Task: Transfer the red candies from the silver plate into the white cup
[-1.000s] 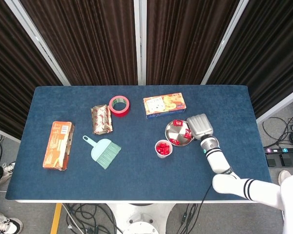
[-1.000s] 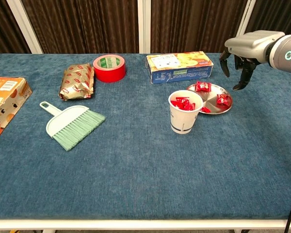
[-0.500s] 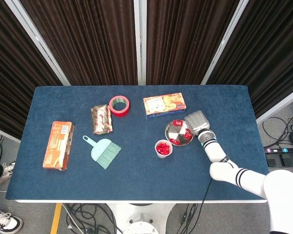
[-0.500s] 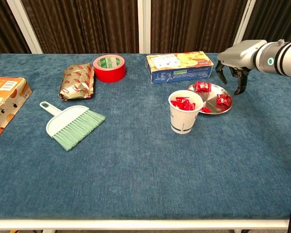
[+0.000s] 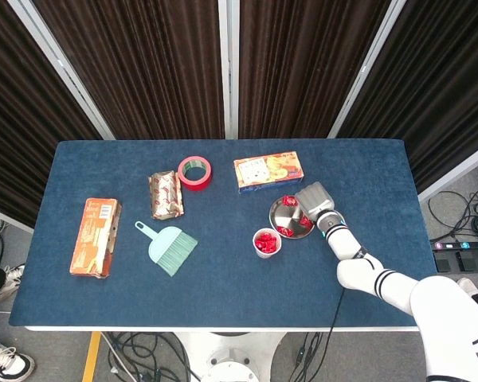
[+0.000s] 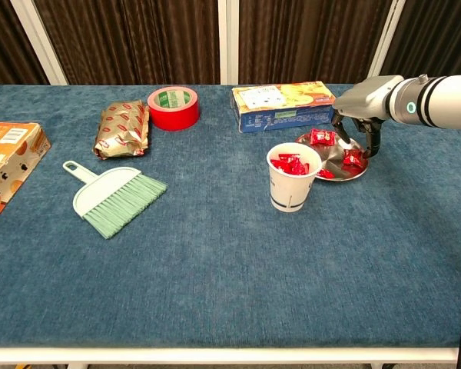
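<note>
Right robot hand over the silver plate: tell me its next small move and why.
Probably lower a little and close the fingers on the red candy at the plate's right side. The right robot hand hangs over the silver plate with fingers pointing down around that candy, apparently holding nothing. The white cup beside the plate already has candies, and more remain on the plate.

We can't tell if the right hand (image 6: 359, 132) actually touches a candy (image 6: 352, 158); the orange box (image 6: 1, 165) gets clipped by chest view's edge.
</note>
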`<state>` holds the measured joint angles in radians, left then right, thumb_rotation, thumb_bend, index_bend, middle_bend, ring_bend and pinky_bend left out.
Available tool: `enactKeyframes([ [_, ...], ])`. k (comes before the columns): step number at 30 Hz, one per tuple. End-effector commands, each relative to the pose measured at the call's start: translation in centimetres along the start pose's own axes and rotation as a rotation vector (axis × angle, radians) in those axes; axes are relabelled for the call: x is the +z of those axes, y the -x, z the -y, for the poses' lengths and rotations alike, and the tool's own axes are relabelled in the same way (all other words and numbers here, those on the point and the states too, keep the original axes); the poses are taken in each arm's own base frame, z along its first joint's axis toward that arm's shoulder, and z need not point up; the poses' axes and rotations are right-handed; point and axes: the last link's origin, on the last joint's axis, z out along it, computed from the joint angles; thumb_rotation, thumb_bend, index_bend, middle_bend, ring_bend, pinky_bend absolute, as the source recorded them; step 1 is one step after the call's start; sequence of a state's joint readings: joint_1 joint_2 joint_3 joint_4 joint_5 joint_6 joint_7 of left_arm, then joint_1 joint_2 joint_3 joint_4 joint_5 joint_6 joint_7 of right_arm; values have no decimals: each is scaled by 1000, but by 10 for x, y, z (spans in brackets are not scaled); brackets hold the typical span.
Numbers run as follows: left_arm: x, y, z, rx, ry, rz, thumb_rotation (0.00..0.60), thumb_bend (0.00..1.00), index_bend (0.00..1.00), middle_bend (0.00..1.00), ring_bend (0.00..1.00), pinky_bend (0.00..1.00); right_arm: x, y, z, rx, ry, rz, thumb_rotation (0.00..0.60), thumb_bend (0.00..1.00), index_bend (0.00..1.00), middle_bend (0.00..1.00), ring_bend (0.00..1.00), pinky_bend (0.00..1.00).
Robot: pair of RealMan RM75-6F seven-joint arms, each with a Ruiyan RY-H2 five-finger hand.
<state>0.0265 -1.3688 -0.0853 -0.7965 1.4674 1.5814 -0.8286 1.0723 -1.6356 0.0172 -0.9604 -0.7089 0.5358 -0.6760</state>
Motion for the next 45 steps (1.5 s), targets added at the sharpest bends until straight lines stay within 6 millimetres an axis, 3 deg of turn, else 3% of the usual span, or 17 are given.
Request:
enactKeyframes([
  [1,0,0,1,0,-1,-1,599,102,147,164,58,187,3,2,4,-2,-9,9,600,124,473,1000,1000,1000],
  [8,3,-3,1,4,2,-8,598,102,147,164,58,187,8,2,10,-6,-22,15,600,131,463,1000,1000,1000],
  [32,-3,-4,1,7,-1,-8,600,102,147,164,58,187,7,6,11,17,-17,33,600,185,617,1000,1000,1000],
  [39,-2,-4,-1,6,5,-7,600,103,146,164,58,188,-5,-13,8,42,-17,-38,600,195,620,1000,1000,1000],
  [45,-1,-4,-2,3,12,-10,600,102,146,164,58,187,-29,-47,13,53,-48,-160,600,199,619,1000,1000,1000],
])
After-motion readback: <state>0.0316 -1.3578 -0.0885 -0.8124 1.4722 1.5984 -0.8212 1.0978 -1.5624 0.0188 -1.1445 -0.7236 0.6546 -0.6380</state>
